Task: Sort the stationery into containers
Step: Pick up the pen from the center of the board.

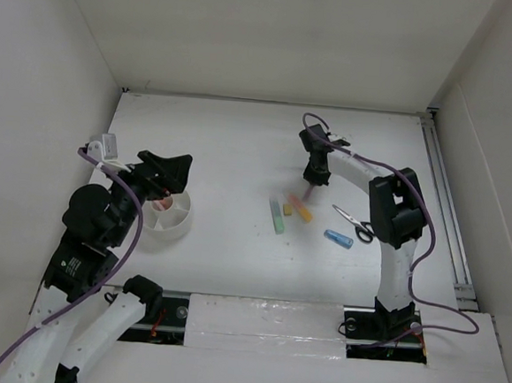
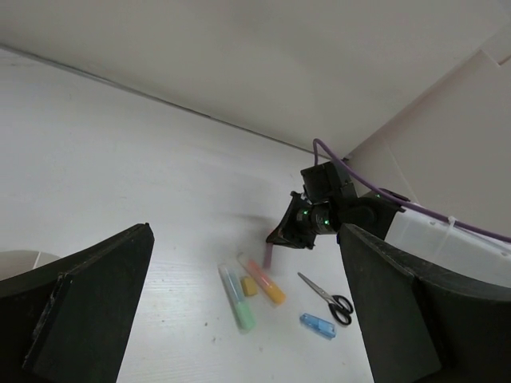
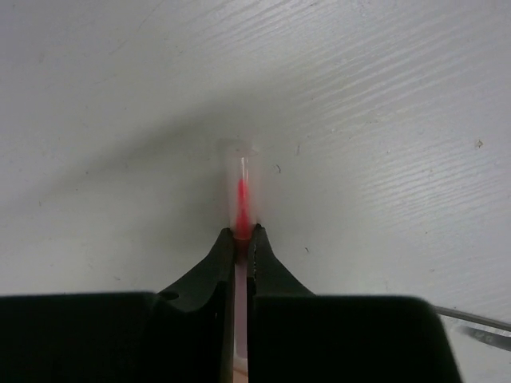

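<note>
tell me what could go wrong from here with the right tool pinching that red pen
1. The right tool pinches the thin red pen with only the very tips of its jaws, so the pen might swivel or slip out during the lift.
2. The left tool hangs open high above the white tub, so carrying the pen there could bring the two arms into contact or block the drop.

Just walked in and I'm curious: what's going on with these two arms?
They're sorting stationery. The right tool is clamped on a thin red pen. The left tool hangs open high above the white divided tub. A green marker, orange marker, blue marker, small yellow block and scissors lie on the table, not yet sorted.
</note>
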Controlling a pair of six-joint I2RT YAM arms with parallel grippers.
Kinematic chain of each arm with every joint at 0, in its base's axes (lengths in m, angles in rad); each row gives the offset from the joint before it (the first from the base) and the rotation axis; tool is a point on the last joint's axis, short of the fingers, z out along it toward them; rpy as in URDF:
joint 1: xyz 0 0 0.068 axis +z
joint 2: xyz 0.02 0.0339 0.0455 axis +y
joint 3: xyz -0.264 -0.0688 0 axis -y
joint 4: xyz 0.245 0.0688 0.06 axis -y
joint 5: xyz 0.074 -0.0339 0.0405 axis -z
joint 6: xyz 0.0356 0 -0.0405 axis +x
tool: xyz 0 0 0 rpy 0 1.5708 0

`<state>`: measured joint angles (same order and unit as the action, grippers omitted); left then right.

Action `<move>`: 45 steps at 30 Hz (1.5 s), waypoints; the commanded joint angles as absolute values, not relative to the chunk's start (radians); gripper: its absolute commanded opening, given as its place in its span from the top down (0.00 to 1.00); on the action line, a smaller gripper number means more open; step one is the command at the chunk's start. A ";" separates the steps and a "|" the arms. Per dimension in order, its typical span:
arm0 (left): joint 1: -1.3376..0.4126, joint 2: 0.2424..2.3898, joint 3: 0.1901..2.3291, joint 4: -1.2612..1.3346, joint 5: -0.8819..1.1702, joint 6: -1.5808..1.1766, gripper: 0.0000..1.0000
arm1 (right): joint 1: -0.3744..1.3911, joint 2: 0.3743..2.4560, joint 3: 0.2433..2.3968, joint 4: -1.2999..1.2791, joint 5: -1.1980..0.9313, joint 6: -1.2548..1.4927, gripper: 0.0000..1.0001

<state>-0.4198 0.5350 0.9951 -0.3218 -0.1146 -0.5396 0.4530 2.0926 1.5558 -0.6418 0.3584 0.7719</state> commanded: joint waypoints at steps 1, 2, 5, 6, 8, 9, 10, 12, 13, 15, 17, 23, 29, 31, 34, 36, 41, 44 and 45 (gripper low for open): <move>-0.425 0.525 1.020 -0.310 -0.132 -0.499 0.00 | 0.460 2.131 1.574 -0.664 0.330 0.746 1.00; -0.425 0.538 0.996 -0.310 -0.132 -0.488 0.00 | 0.450 2.131 1.574 -0.654 0.330 0.724 1.00; -0.425 0.583 0.968 -0.288 -0.071 -0.488 0.00 | 0.414 2.094 1.574 -0.594 0.281 0.700 1.00; -0.425 0.594 0.947 -0.263 -0.011 -0.488 0.00 | 0.405 2.073 1.574 -0.547 0.256 0.690 1.00; -0.425 0.613 0.919 -0.210 0.075 -0.500 0.00 | 0.374 2.011 1.537 -0.490 0.223 0.690 1.00; -0.425 0.627 0.905 -0.143 0.124 -0.517 0.00 | 0.365 1.937 1.520 -0.459 0.203 0.690 1.00; -0.425 0.627 0.873 -0.102 0.224 -0.544 0.00 | 0.354 1.895 1.497 -0.390 0.161 0.678 1.00; -0.425 0.658 0.838 -0.007 0.334 -0.572 0.00 | 0.354 1.783 1.447 -0.336 0.103 0.645 1.00; -0.425 0.667 0.804 0.086 0.439 -0.586 0.00 | 0.354 1.751 1.436 -0.309 0.036 0.628 1.00; -0.425 0.696 0.769 0.182 0.523 -0.626 0.00 | 0.354 1.653 1.395 -0.289 -0.024 0.617 1.00; -0.425 0.719 0.720 0.306 0.622 -0.655 0.00 | 0.354 1.567 1.326 -0.186 -0.131 0.591 1.00; -0.425 0.802 0.643 0.558 0.735 -0.749 0.00 | 0.373 1.251 0.977 0.175 -0.453 0.661 1.00; -0.425 0.811 0.623 0.641 0.784 -0.772 0.00 | 0.529 1.103 0.874 0.342 -0.433 0.689 1.00; -0.425 0.811 0.614 0.663 0.796 -0.762 0.00 | 0.570 1.091 0.865 0.405 -0.433 0.715 1.00; -0.425 0.811 0.614 0.663 0.805 -0.753 0.00 | 0.607 1.100 0.865 0.493 -0.443 0.752 1.00; -0.425 0.801 0.603 0.672 0.805 -0.753 0.00 | 0.650 1.109 0.865 0.531 -0.443 0.761 1.00; -0.425 0.762 0.594 0.672 0.793 -0.744 0.00 | 0.721 1.173 0.887 0.596 -0.477 0.761 1.00; -0.425 0.753 0.594 0.696 0.805 -0.744 0.00 | 0.742 1.195 0.874 0.656 -0.502 0.787 1.00; -0.425 0.753 0.594 0.707 0.817 -0.744 0.00 | 0.742 1.206 0.864 0.711 -0.502 0.816 1.00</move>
<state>-0.4202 0.7738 0.5957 0.6071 0.7727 -0.7528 0.7345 1.1980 0.8619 0.5240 -0.4698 0.7673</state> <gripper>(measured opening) 0.997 0.113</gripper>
